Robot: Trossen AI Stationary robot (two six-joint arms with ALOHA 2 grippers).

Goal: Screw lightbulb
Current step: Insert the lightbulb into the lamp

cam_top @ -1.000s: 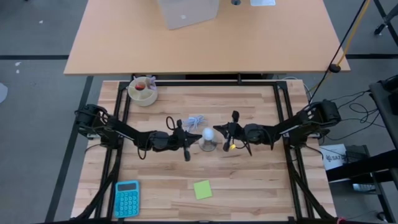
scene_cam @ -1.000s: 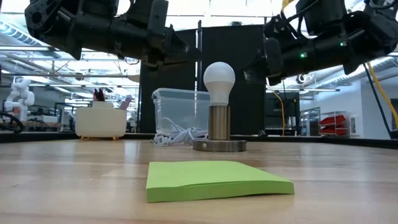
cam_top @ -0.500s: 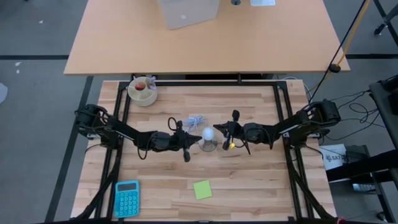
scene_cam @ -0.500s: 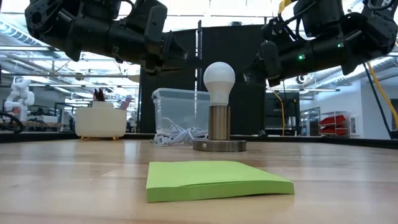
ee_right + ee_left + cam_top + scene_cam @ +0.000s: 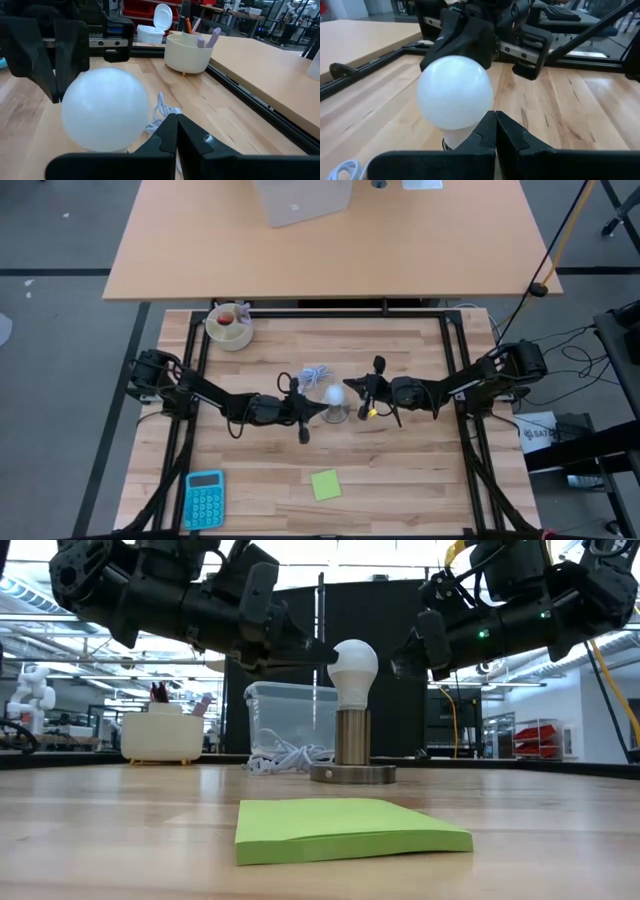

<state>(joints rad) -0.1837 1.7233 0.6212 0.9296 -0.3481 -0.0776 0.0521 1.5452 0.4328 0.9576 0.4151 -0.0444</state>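
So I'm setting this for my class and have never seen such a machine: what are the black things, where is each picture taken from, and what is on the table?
Two dark robot arms work at a wooden table. One picture looks straight down, one looks level across the tabletop, and two come from cameras on the wrists. In the middle a small white pear-shaped lightbulb stands upright in a metal socket on a round grey base. The left gripper and right gripper flank it, both shut and holding nothing. Also there: a green sticky-note pad, a blue calculator, a coiled white cable and a cream pen cup.
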